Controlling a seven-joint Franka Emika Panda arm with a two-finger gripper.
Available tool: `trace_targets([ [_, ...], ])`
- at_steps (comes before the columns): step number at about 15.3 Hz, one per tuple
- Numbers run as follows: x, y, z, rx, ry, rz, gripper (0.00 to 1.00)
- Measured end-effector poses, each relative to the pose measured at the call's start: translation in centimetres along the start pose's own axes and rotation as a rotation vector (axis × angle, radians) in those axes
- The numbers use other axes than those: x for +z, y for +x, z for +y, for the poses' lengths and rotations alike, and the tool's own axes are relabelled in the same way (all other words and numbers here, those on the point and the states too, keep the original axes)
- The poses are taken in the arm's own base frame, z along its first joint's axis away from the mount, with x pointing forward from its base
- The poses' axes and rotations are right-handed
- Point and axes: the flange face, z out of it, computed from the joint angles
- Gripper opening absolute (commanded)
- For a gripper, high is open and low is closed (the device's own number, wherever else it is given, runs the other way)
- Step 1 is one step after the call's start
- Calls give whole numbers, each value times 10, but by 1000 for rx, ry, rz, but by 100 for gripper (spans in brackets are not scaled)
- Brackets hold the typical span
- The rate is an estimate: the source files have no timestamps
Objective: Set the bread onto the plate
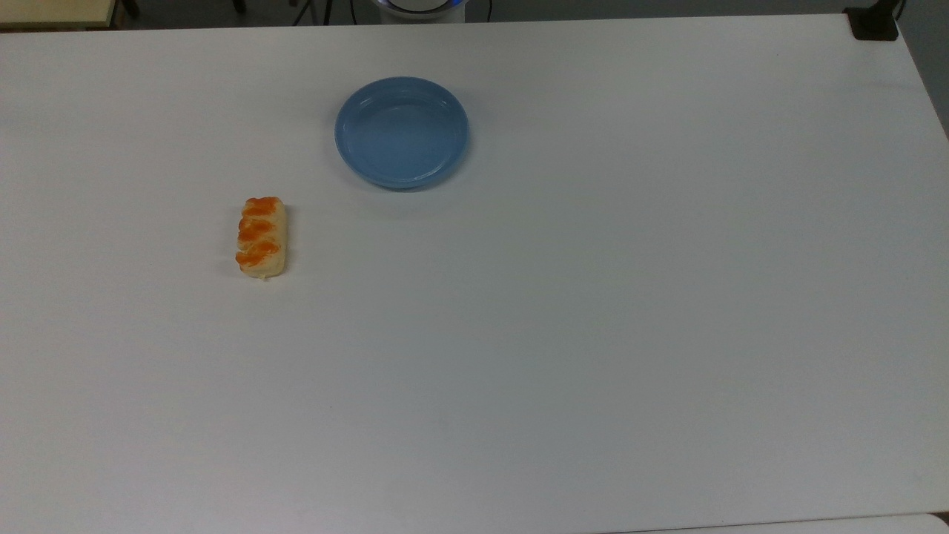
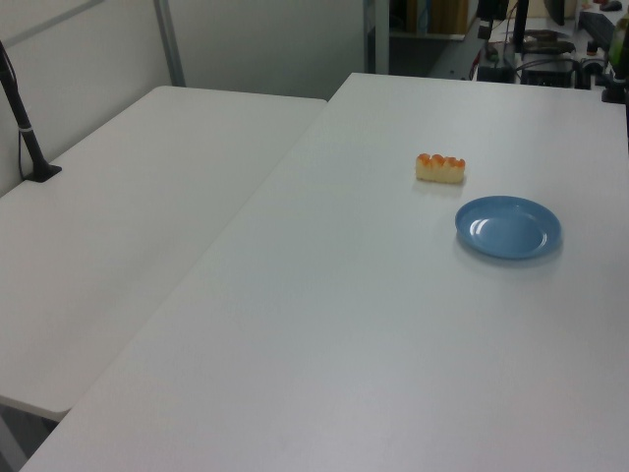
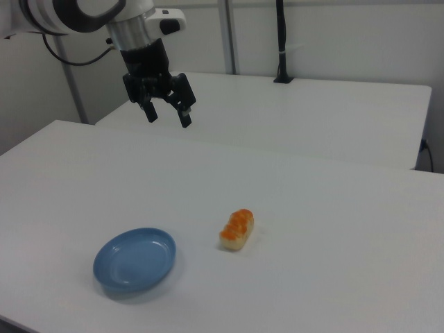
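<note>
The bread [image 1: 261, 236] is a pale loaf with orange-brown bumps, lying on the white table to the lower left of the plate in the top view. The left view has the bread [image 2: 439, 168] just behind the plate [image 2: 507, 227]. The blue plate [image 1: 401, 132] is bare. In the right view the bread [image 3: 237, 229] rests to the right of the plate [image 3: 134, 260]. My gripper [image 3: 167, 117] hangs open high above the table, well behind both things, with nothing between its fingers.
A second white table [image 2: 128, 206] adjoins on the left view's left, with a black post [image 2: 25, 128] on it. A black clamp [image 1: 875, 22] sits at the table's far right corner in the top view.
</note>
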Motion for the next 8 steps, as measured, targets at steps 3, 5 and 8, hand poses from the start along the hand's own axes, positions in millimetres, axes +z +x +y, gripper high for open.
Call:
trace_targets([
  [3,2,0,-3,-5,1,-4,100],
  [5,4,0,-4,-7,1,-8,100],
  [8,9,2,-4,-8,2,-16,100],
])
